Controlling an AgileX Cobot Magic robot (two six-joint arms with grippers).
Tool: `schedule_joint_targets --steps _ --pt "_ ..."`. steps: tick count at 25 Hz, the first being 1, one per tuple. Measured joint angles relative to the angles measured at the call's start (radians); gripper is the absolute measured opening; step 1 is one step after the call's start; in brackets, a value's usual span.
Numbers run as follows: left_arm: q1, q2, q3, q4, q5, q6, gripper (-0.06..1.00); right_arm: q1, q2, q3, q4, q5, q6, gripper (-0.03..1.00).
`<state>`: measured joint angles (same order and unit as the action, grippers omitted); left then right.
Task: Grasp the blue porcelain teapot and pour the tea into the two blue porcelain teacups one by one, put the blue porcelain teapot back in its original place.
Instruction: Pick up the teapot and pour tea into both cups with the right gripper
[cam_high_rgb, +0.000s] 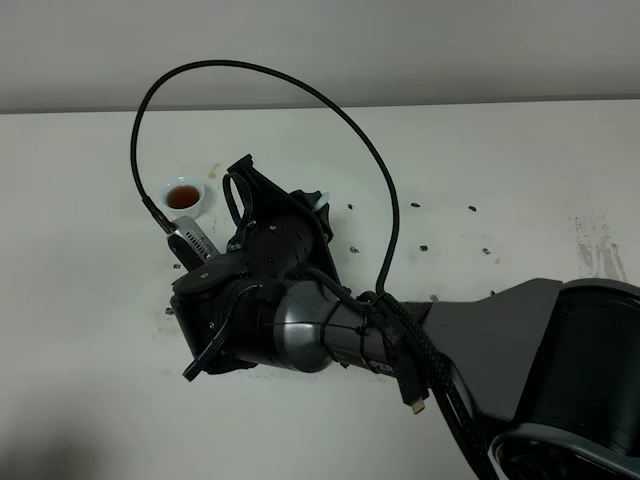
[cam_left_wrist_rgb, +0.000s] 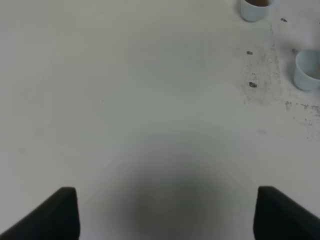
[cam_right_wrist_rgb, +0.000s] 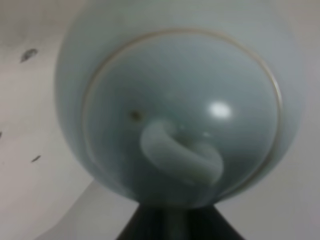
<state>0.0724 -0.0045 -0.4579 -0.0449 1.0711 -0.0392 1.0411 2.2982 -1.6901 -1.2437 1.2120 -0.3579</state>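
In right claw (cam_right_wrist_rgb: 172, 220) — glossy round teapot (cam_right_wrist_rgb: 180, 100)

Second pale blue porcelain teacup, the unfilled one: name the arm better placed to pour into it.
Right. The right gripper is shut on the glossy pale blue round teapot, near the cups. The left gripper hangs open and empty over bare table, the unfilled teacup off to its side.

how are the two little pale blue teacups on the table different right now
The far small pale blue porcelain teacup holds reddish-brown tea; the near small pale blue porcelain teacup looks empty. The near one sits closer to the left wrist camera, among dark specks. Both are glossy, handleless and upright on the white table.
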Motion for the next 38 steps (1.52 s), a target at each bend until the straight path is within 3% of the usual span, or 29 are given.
schedule_joint_targets --steps 27,38 --pt "0.000 0.000 0.000 0.000 0.000 0.000 0.68 0.019 0.018 0.001 -0.034 -0.003 0.069 0.06" --pt "0.000 0.000 0.000 0.000 0.000 0.000 0.68 0.019 0.018 0.053 -0.097 -0.004 0.089 0.06"
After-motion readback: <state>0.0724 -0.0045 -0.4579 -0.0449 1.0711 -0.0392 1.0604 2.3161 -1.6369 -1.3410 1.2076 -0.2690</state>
